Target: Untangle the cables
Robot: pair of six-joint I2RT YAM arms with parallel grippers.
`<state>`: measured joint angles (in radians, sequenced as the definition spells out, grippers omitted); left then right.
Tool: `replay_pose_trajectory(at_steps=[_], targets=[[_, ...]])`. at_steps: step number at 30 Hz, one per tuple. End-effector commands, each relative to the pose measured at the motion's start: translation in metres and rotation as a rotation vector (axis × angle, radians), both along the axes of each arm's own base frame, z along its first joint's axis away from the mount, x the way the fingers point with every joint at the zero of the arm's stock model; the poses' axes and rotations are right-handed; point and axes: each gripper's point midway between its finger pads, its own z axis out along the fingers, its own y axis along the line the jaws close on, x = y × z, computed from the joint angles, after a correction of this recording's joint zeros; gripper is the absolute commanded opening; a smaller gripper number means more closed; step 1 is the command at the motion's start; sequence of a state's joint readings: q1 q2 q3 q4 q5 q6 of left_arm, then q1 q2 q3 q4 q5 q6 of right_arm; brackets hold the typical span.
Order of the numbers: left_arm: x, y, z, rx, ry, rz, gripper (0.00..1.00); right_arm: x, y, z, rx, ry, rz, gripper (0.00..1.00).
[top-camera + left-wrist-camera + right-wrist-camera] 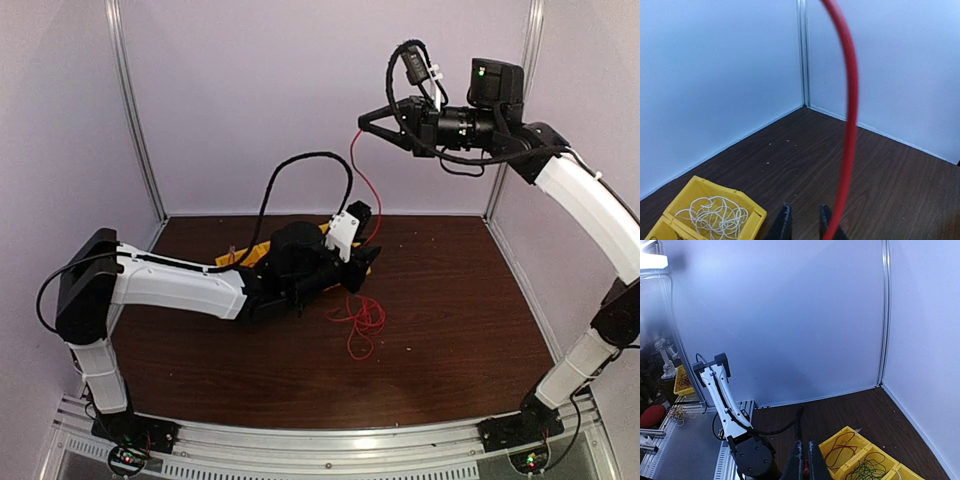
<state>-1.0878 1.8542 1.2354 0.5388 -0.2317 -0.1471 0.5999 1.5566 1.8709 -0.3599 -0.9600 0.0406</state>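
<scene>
Above the dark table (460, 300) the right gripper (363, 122) is pinching a limp, light red cable (850, 125), probably best regripped low, where the left gripper (805, 225) is standing narrowly parted.

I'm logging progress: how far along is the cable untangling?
Done: a white cable lies alone in a yellow bin. In hand: the right pincer holds the red cable raised high, the left pincer well below it. Left: its lower part lies tangled on the table.
</scene>
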Motion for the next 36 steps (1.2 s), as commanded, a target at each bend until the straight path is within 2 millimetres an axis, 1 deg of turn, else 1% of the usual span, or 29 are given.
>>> replay_pose_trajectory(at_steps=[1, 2, 3, 5, 6, 7, 8, 9, 10, 11, 12, 14, 16, 17, 19, 22, 25, 27, 29, 31, 32, 33, 34, 36], targets=[[0.004, -0.007, 0.003, 0.017, 0.004, -0.027, 0.08, -0.006, -0.004, 0.015, 0.03, -0.03, -0.01, 0.0], [0.004, -0.006, 0.006, 0.006, 0.012, -0.025, 0.02, 0.003, -0.007, 0.012, 0.021, -0.031, -0.057, 0.0], [0.002, -0.003, 0.011, -0.007, 0.016, -0.023, 0.0, 0.018, -0.014, 0.009, 0.015, -0.036, -0.134, 0.05], [-0.002, 0.008, 0.024, -0.04, 0.023, -0.015, 0.0, 0.066, -0.041, -0.015, -0.007, 0.003, -0.332, 0.19], [-0.004, 0.014, 0.034, -0.06, 0.025, -0.006, 0.0, 0.085, -0.058, -0.03, -0.004, 0.038, -0.393, 0.31], [-0.007, 0.021, 0.04, -0.077, 0.032, 0.002, 0.0, 0.102, -0.076, -0.052, -0.006, 0.088, -0.444, 0.42], [-0.009, 0.029, 0.047, -0.096, 0.04, 0.007, 0.0, 0.115, -0.092, -0.072, -0.01, 0.128, -0.498, 0.48], [-0.011, 0.034, 0.052, -0.111, 0.058, 0.011, 0.0, 0.125, -0.107, -0.099, -0.037, 0.169, -0.546, 0.51], [-0.011, 0.04, 0.052, -0.112, 0.087, 0.017, 0.0, 0.13, -0.117, -0.125, -0.079, 0.199, -0.571, 0.53], [-0.011, 0.043, 0.05, -0.111, 0.116, 0.016, 0.0, 0.13, -0.121, -0.153, -0.137, 0.215, -0.576, 0.53], [-0.011, 0.045, 0.046, -0.105, 0.146, 0.015, 0.0, 0.125, -0.122, -0.18, -0.207, 0.217, -0.56, 0.53], [-0.014, 0.048, 0.035, -0.093, 0.192, 0.017, 0.0, 0.097, -0.112, -0.229, -0.32, 0.208, -0.426, 0.51], [-0.018, 0.052, 0.024, -0.102, 0.227, 0.012, 0.0, 0.069, -0.1, -0.271, -0.435, 0.194, -0.321, 0.5], [-0.02, 0.054, 0.018, -0.11, 0.241, 0.013, 0.0, 0.055, -0.092, -0.287, -0.475, 0.202, -0.266, 0.49], [-0.022, 0.061, 0.01, -0.139, 0.268, 0.028, 0.0, 0.029, -0.077, -0.311, -0.512, 0.242, -0.177, 0.46], [-0.023, 0.073, -0.003, -0.153, 0.301, 0.065, 0.0, 0.0, -0.055, -0.33, -0.534, 0.26, -0.081, 0.42], [-0.019, 0.092, -0.009, -0.172, 0.323, 0.146, 0.0, -0.021, -0.043, -0.352, -0.6, 0.27, -0.034, 0.39], [-0.016, 0.107, -0.011, -0.181, 0.333, 0.214, 0.0, -0.028, -0.04, -0.362, -0.642, 0.253, -0.038, 0.35], [-0.011, 0.125, -0.013, -0.194, 0.342, 0.308, 0.0, -0.036, -0.036, -0.365, -0.674, 0.216, -0.019, 0.3], [-0.007, 0.143, -0.012, -0.215, 0.338, 0.386, 0.0, -0.043, -0.032, -0.371, -0.717, 0.173, -0.002, 0.27], [-0.006, 0.149, -0.01, -0.227, 0.33, 0.409, 0.0, -0.046, -0.029, -0.374, -0.738, 0.154, 0.006, 0.27], [-0.006, 0.154, -0.008, -0.235, 0.326, 0.424, 0.0, -0.045, -0.027, -0.377, -0.758, 0.14, -0.003, 0.27], [-0.007, 0.156, -0.007, -0.241, 0.323, 0.429, 0.0, -0.041, -0.025, -0.381, -0.773, 0.133, -0.024, 0.27], [-0.009, 0.157, -0.007, -0.244, 0.323, 0.418, 0.0, -0.032, -0.017, -0.38, -0.763, 0.155, -0.047, 0.27]])
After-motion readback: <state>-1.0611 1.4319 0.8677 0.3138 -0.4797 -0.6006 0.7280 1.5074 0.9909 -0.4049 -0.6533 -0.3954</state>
